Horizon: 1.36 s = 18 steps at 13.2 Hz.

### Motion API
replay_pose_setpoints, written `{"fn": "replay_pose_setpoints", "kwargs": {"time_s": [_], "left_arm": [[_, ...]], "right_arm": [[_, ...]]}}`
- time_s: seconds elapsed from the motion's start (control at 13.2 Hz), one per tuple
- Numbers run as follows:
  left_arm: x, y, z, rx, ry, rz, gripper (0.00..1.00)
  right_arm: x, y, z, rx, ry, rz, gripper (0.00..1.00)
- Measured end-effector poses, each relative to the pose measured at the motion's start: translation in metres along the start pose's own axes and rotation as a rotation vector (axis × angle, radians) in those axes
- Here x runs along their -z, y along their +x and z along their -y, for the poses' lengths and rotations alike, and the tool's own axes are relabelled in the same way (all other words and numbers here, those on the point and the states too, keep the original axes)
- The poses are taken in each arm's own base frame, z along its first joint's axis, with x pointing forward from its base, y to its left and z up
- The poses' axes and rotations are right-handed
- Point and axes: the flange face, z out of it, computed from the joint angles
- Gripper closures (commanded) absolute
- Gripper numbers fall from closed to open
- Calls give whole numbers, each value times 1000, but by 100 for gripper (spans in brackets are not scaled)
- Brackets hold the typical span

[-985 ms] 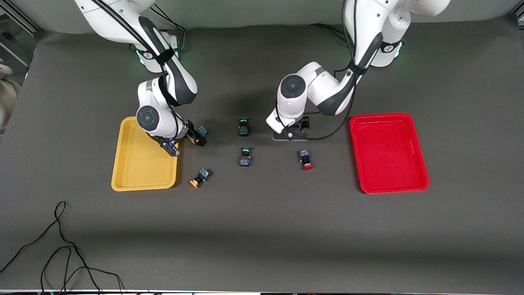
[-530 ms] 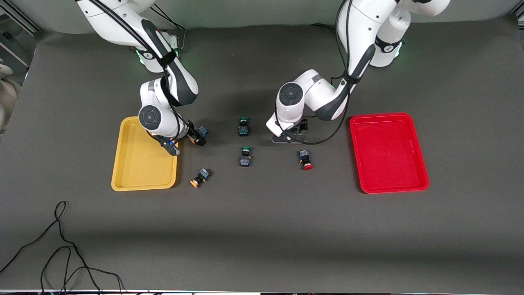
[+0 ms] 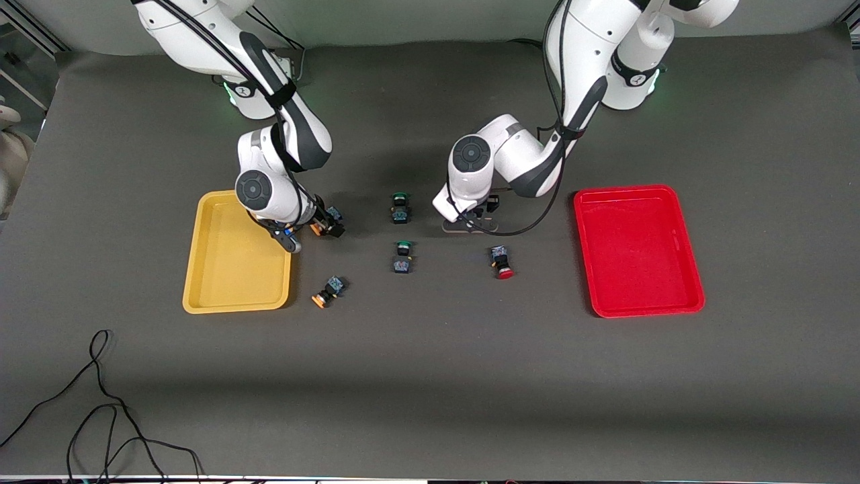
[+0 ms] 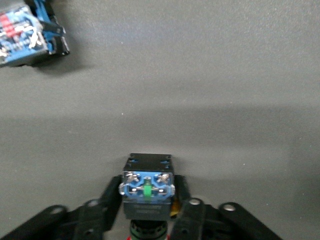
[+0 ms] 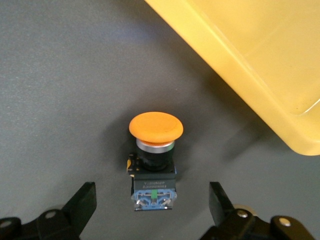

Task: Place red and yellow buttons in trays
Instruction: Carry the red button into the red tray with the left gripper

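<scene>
- Front view, nearest the camera: one orange-yellow-capped push-button switch with a black-and-blue body [image 3: 328, 292] lies on its side on the dark grey counter [image 3: 430, 376], just beside the shallow yellow plastic tray [image 3: 205, 275], whose floor shows no switch yet.
- A red-capped push-button switch [image 3: 501, 262] lies on the counter between the middle of the counter and the shallow red plastic tray [image 3: 685, 269]; that tray looks unfilled too.
- Two green-capped switches, one nearer [image 3: 402, 258] and one farther [image 3: 400, 208], sit in the middle of the counter, apart from both trays; they likely stay put, being neither colour asked for.
- Farther still, the right gripper [image 3: 316, 228] is low over the counter beside the yellow tray's rim. The right wrist view shows its fingers [image 5: 82, 202] spread wide, straddling a second orange-yellow-capped switch [image 5: 154, 160] without touching it, presumably lined up so they can close on the blocky body.
- The left gripper [image 3: 470, 222] is low over the counter, farther than the red-capped switch. In the left wrist view its fingers [image 4: 107, 200] are closing around a black-and-blue switch body [image 4: 146, 187]; the cap colour is hidden there.
</scene>
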Motion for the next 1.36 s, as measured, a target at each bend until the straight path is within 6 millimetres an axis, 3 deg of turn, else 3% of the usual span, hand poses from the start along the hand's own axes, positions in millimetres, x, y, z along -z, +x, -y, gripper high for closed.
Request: {"fn": "replay_pose_setpoints", "kwargs": {"time_s": [0.15, 0.3, 0.45, 0.53, 0.68, 0.83, 0.98, 1.14, 1.21, 1.36], "left_arm": [[5, 5, 0, 15, -7, -8, 97], [25, 19, 10, 48, 2, -9, 97], [72, 41, 35, 100, 16, -13, 98], [98, 50, 52, 119, 21, -14, 98], [138, 68, 96, 133, 40, 9, 98], [161, 94, 161, 122, 42, 61, 98], [167, 120, 237, 97, 34, 105, 98], [159, 136, 304, 68, 15, 133, 97], [150, 141, 329, 54, 5, 144, 97], [122, 148, 351, 50, -16, 121, 97]], "right_arm": [[-4, 2, -1, -4, 12, -13, 3], [-8, 5, -2, -7, 17, -22, 30], [-11, 6, -2, -9, 16, -24, 58], [-12, 6, -2, -9, 15, -24, 70], [-11, 6, -2, -9, 16, -25, 80], [-9, 7, 0, -9, 21, -26, 84], [-1, 8, 3, -9, 36, -29, 84], [20, 5, 7, -6, 43, -12, 84], [38, 4, 8, -6, 43, 5, 85], [81, 4, 6, -8, 62, 32, 85]]}}
